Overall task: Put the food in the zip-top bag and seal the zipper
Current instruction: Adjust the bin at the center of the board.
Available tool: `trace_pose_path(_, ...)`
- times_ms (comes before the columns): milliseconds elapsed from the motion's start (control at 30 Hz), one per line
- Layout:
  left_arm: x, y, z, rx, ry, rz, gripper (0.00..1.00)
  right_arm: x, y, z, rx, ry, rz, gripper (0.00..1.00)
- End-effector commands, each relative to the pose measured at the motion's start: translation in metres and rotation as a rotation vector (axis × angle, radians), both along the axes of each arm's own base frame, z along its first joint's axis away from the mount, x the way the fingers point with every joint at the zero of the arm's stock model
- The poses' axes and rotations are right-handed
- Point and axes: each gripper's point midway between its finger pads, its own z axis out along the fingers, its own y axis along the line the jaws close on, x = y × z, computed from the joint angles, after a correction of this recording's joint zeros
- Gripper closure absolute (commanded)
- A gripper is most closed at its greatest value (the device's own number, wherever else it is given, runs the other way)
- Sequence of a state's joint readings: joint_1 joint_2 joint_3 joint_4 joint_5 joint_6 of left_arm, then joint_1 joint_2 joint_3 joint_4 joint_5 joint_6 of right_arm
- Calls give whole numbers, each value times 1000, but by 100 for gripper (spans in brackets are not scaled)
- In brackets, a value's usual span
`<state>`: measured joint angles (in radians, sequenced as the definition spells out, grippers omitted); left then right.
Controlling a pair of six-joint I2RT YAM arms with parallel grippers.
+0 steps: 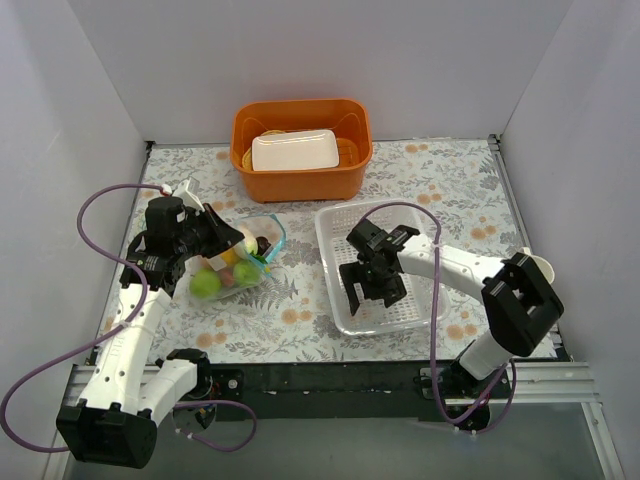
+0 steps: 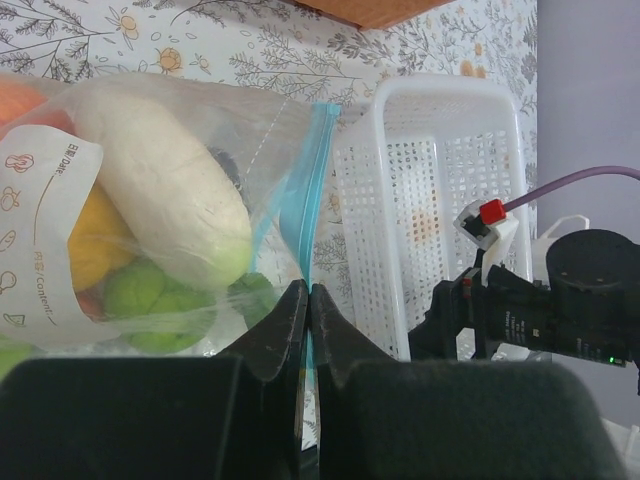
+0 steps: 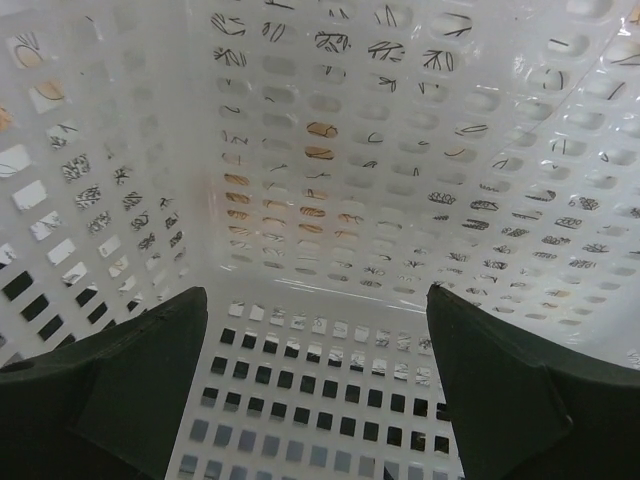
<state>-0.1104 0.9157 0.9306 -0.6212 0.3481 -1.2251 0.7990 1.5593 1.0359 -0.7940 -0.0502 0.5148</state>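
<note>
pinching the zipper is the left gripper, jaws closed.

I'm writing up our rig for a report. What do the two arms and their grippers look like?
The left arm and right arm have white links and black joint housings. The left gripper and right gripper are black with two wedge-shaped fingers. A purple cable loops along each arm; the right one's ends in a white plug with a red tip.
</note>
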Motion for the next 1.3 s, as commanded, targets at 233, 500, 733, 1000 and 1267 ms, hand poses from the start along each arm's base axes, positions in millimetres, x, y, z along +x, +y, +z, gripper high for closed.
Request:
trace_pose_path(233, 0, -1, 3, 10, -23, -26, 100, -1, -6, -20, -96, 62, 86, 16)
trace_pose_path(500, -2, 0, 0, 19, -15, -26, 100, 11, 10, -30, -66, 50, 77, 55)
trace_pose_path(733, -2, 1, 2, 23, -19, -23, 100, 33, 27, -31, -52, -1, 7, 59)
trace_pose_path(1000, -2, 2, 5, 33, -24, -23, 100, 46, 24, -48, -3, -15, -261, 61)
trace_pose_path(1267, -4, 1, 5, 31, -23, -28, 100, 49, -24, -54, -16, -66, -482, 59)
